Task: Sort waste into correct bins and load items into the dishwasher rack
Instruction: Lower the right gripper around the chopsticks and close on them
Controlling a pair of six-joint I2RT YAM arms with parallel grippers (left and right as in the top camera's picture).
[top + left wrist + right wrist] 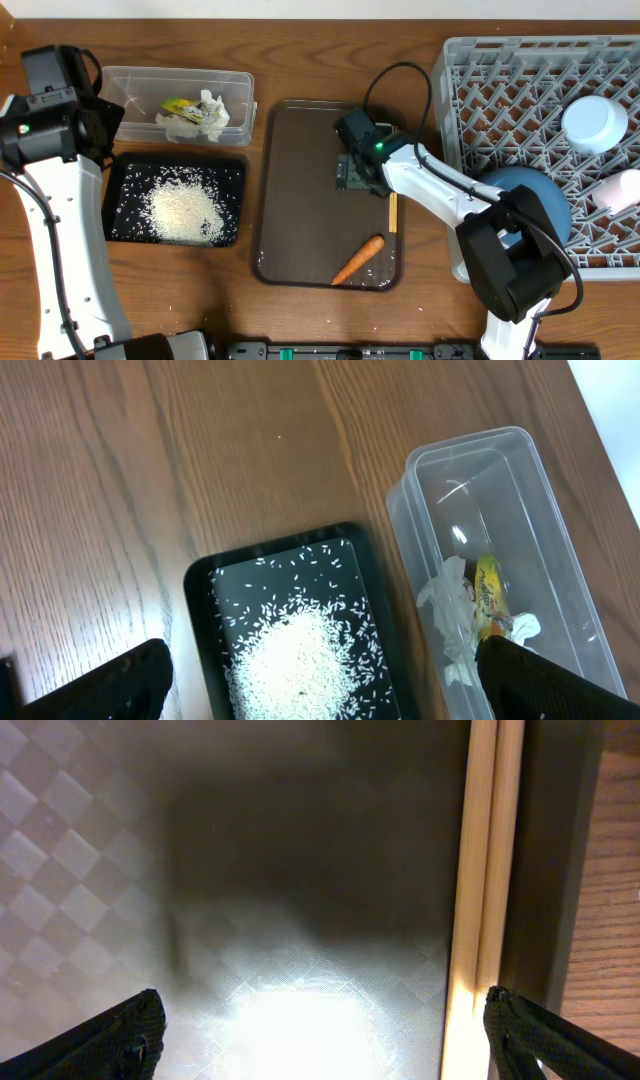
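**Right gripper**: jaws spread wide, holding nothing. It is positioned low over the brown tray, near the tray's right edge. In the right wrist view, the chopsticks lie flat, side by side, along the tray's inner right wall. They fall between the two fingers, close to the one on the view's right, and neither finger touches them. In the overhead view, the chopsticks' lower part extends out from under the arm towards the carrot.

**Carrot**: lies at an angle on the brown tray, near its lower right corner, apart from the chopsticks.

**Left gripper**: jaws spread wide, holding nothing. It hangs above the table, over the black tray and the tub.

**Bins**: the rice is heaped in the black tray. The paper and the wrapper lie in the tub, touching each other.

**Rack**: stands at the table's right. The blue dish sits at its lower left, partly hidden by the right arm. The bowl rests upside down further back. The cup is cut off by the picture's edge.
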